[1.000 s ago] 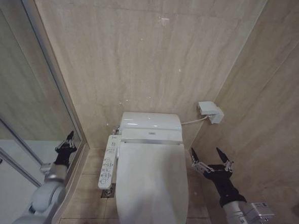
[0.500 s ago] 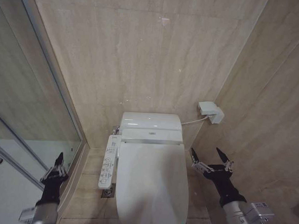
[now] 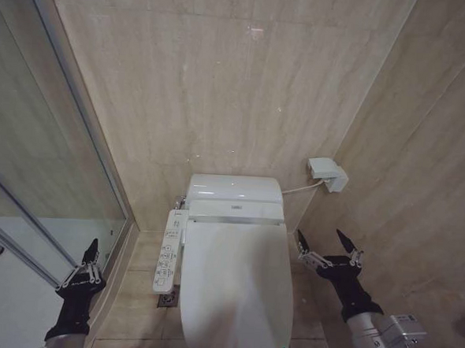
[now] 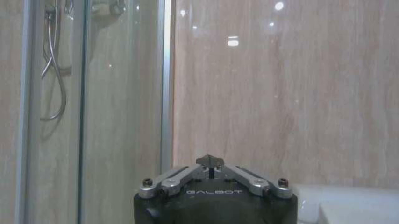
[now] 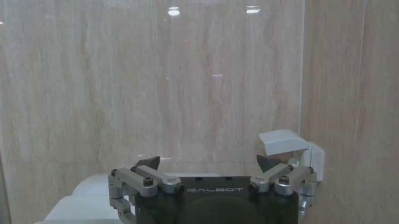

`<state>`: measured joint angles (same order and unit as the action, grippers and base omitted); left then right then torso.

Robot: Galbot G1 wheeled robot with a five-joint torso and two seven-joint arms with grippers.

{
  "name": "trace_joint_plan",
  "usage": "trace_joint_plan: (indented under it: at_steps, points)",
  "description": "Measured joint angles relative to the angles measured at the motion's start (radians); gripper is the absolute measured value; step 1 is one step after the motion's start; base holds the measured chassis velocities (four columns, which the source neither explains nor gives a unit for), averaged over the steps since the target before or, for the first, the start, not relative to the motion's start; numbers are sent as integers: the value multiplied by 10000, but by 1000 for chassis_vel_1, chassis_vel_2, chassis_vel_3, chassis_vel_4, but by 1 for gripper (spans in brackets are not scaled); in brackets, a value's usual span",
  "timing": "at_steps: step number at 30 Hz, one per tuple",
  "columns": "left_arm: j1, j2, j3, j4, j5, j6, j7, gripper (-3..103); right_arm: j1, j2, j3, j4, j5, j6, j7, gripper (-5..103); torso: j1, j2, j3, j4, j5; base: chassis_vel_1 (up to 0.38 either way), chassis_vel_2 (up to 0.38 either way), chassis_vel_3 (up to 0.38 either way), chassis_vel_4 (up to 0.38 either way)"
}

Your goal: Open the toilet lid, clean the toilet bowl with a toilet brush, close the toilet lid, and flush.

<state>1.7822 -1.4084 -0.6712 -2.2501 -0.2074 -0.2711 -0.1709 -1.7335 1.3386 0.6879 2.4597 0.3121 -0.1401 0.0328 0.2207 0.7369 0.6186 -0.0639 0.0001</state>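
The toilet lid (image 3: 237, 285) is a glossy white oval lying flat and closed, so the toilet bowl under it is hidden. A long white button panel (image 3: 168, 253) runs along its left side. My left gripper (image 3: 90, 250) is shut and empty, low beside the glass shower door, well left of the toilet; in the left wrist view its fingers (image 4: 210, 162) meet at the tip. My right gripper (image 3: 328, 247) stands open and empty just right of the lid, near the side wall; in the right wrist view (image 5: 208, 164) its fingers are spread wide. The toilet brush is out of view.
A glass shower door (image 3: 43, 170) with a metal frame closes off the left. Tiled walls stand close behind and to the right. A white box (image 3: 327, 173) with a cable sits on the wall beside the tank (image 3: 235, 188). A floor drain (image 3: 167, 298) lies under the panel.
My left arm has risen and drawn back along the glass door, so its gripper now sits higher. The right arm and the toilet lid have not moved.
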Motion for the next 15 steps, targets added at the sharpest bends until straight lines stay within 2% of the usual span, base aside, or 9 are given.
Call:
trace_joint_plan:
  at_steps: [8, 9, 15]
  points:
    - [552, -234, 66, -818, 380, 124, 71, 0, 0, 0, 0, 0, 0, 0, 0, 100, 0, 0, 0, 1, 1, 0, 0, 0, 0]
    - [609, -306, 75, -885, 531, 156, 87, 6, 0, 0, 0, 0, 0, 0, 0, 100, 0, 0, 0, 0, 1, 0, 0, 0, 0]
    - [764, -530, 116, -966, 1092, 360, -69, 6, 0, 0, 0, 0, 0, 0, 0, 100, 0, 0, 0, 0, 0, 0, 0, 0, 0]
